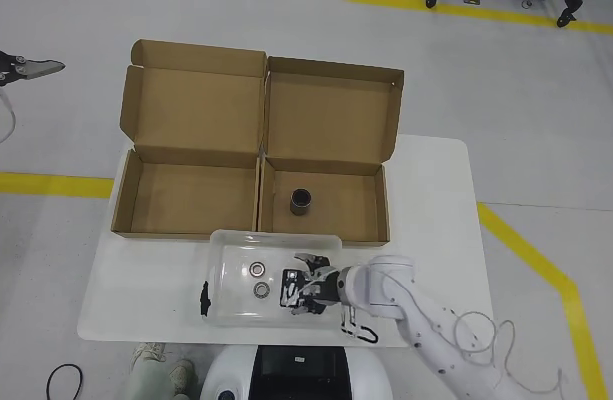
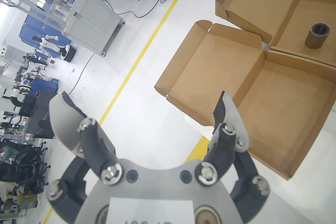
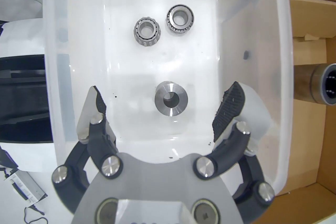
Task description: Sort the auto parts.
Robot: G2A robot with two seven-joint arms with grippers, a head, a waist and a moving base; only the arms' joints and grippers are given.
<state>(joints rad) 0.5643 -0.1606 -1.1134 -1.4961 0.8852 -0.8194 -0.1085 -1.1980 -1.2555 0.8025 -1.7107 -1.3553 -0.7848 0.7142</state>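
Observation:
A clear plastic bin (image 3: 283, 51) holds two roller bearings (image 3: 147, 32) (image 3: 179, 19) and a steel bushing (image 3: 171, 101). My right gripper (image 3: 166, 98) hangs open inside the bin, with one finger on each side of the bushing and neither touching it. From above, the same gripper (image 1: 304, 285) sits at the right end of the bin (image 1: 226, 245), with the bearings (image 1: 257, 268) to its left. A dark cylinder (image 1: 302, 202) stands in the right cardboard box (image 1: 326, 235). My left gripper (image 2: 143, 101) is open with nothing in it, out over the floor at the far left (image 1: 26, 68).
The left cardboard box (image 1: 186, 195) holds nothing, and both boxes have their lids folded back. They stand side by side just behind the bin on the white table (image 1: 436, 200). A small black item (image 1: 204, 297) lies by the bin's left end.

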